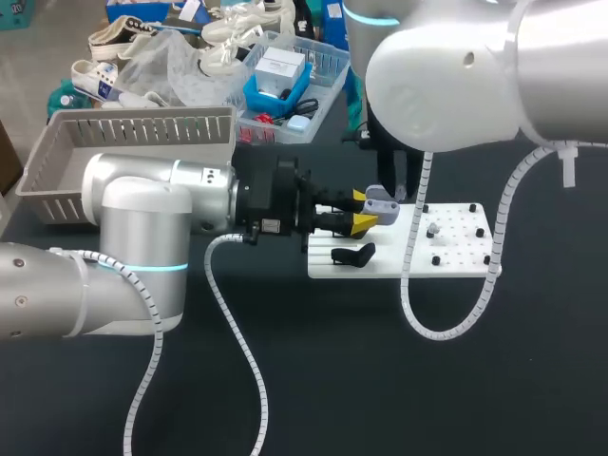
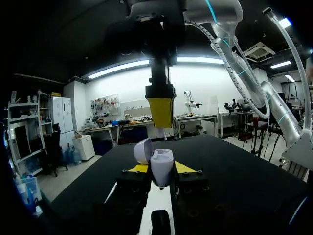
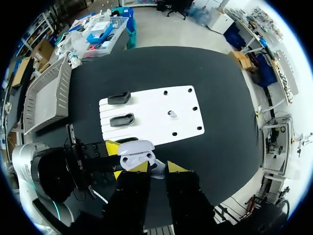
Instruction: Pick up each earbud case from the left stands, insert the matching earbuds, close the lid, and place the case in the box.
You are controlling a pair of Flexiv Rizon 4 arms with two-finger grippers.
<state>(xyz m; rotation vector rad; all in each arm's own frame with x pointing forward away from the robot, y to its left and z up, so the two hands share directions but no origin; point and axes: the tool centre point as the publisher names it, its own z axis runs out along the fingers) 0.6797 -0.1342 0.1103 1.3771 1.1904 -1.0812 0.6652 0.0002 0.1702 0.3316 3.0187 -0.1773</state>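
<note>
The left fingers [image 1: 364, 211] are clamped from both sides on the body of a pale lavender earbud case [image 2: 162, 165]. They hold it in the air just over the near-left corner of a white board [image 1: 456, 249]. The case's lid [image 2: 142, 150] is swung open and tips to one side. The right fingers [image 3: 158, 167] hang straight above the open case, pointing down. They stand narrow, with a small pale piece that looks like an earbud [image 3: 157, 169] pinched between the yellow tips, right at the case's mouth. From the left wrist, the right arm's yellow tip shows directly over the case. Whether the earbud already touches the case cannot be told. Under both grippers, the board lies flat on the dark surface [image 1: 380, 380]. Black stands [image 3: 122, 120] sit in a row on its left part, and dark pegs are scattered over its right part. Another small pale item [image 3: 172, 114] sits among the pegs. Well apart from the board, a grey slatted box [image 1: 57, 161] stands at the surface's far left. The left arm reaches in low from the left, and the right arm comes down from the right.
</note>
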